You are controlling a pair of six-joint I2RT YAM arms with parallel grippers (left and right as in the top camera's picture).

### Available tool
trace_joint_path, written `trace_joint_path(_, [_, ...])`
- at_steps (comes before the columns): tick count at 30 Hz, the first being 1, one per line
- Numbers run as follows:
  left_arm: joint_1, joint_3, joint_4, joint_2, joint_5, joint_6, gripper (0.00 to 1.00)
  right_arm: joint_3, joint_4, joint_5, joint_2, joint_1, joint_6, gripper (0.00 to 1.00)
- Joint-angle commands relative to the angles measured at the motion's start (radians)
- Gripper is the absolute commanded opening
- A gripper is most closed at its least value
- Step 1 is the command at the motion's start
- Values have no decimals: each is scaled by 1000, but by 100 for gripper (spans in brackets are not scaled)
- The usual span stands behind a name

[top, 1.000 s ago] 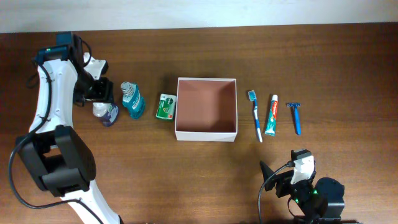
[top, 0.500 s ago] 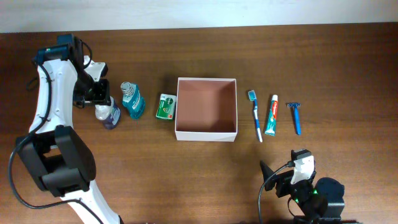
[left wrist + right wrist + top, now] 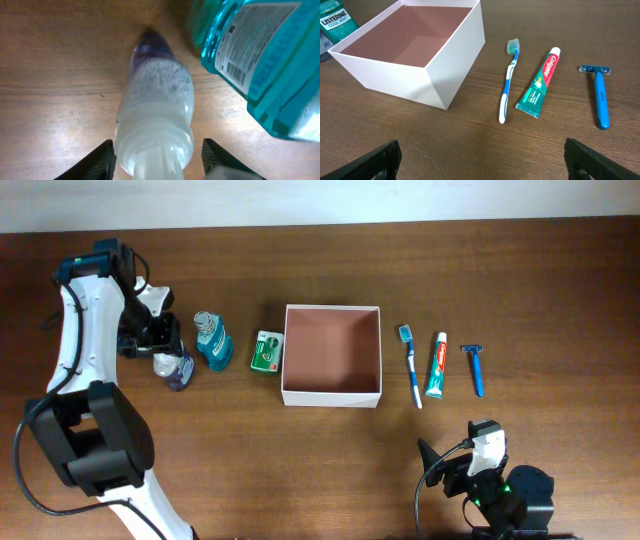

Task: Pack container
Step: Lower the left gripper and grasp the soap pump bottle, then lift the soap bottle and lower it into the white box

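The container (image 3: 332, 397) is a shallow white box with a pinkish-brown inside, standing at the table's middle; it also shows in the right wrist view (image 3: 445, 60). My left gripper (image 3: 160, 340) is open around a small clear bottle with a purple end (image 3: 176, 369). In the left wrist view the bottle (image 3: 156, 110) lies between the fingers (image 3: 157, 162) with a gap on each side. A teal mouthwash bottle (image 3: 212, 340) stands right of it. My right gripper (image 3: 480, 167) is open and empty, low near the front edge (image 3: 460, 467).
A small green box (image 3: 266, 351) lies against the container's left wall. Right of the container lie a blue toothbrush (image 3: 411, 365), a toothpaste tube (image 3: 437, 366) and a blue razor (image 3: 475, 369), side by side. The mouthwash (image 3: 260, 60) is close beside the left gripper.
My left gripper has shifted slightly toward the front, closer over the small bottle, which has nudged a little. The right arm has not moved.
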Motion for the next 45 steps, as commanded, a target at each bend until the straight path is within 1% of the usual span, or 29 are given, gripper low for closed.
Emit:
trace_joint_path(1, [-1,-5,-2,3,10,-16,57,-5,-3,-12,-10,-6,8,99])
trace_joint_path(4, [-1,-5,8,3,11,-17,57,-5,-3,-12,-10,-6,8,99])
trace_joint_path(7, [-1,-5,10,3,11,-16,47,-5,-3,-12,-10,-6,8,99])
trace_joint_path(9, [-1,-5,8,3,11,-16,35,-5,-3,-12,-10,-6,8,99])
trace_joint_path(12, [-1,-5,3,2,11,-17,30,-5,-3,-12,-10,-6,8,99])
trace_joint_path(15, [0,19,-13,2,11,-20,22,-5,-4,-12,-10,-6,8,99])
trace_joint_path(18, [0,99,-56,2,10,-40,18,-5,-3,-12,-10,-6,8,99])
trace_joint_path(21, [-1,239,-129,2,11,-46,11,-5,-3,-12,-10,-6,8,99])
trace_joint_path(23, [-1,361,-186,2,10,-69,3,-5,-3,-12,-10,-6,8,99])
trace_joint_path(24, [-2,415,-208,2,10,-82,1,-5,-3,-12,-10,-6,8,99])
trace_joint_path(28, [-33,664,-283,2,10,-115,1,-5,-3,-12,-10,-6,8,99])
trace_joint_path(33, [-135,815,-282,-35,10,-133,1,-5,-3,-12,-10,-6,8,99])
trace_joint_path(39, [-331,836,-276,-50,14,-152,1,-5,-3,-12,-10,-6,8,99])
trace_joint_path(45, [-544,789,-180,2,14,-164,1,-5,-3,-12,-10,-6,8,99])
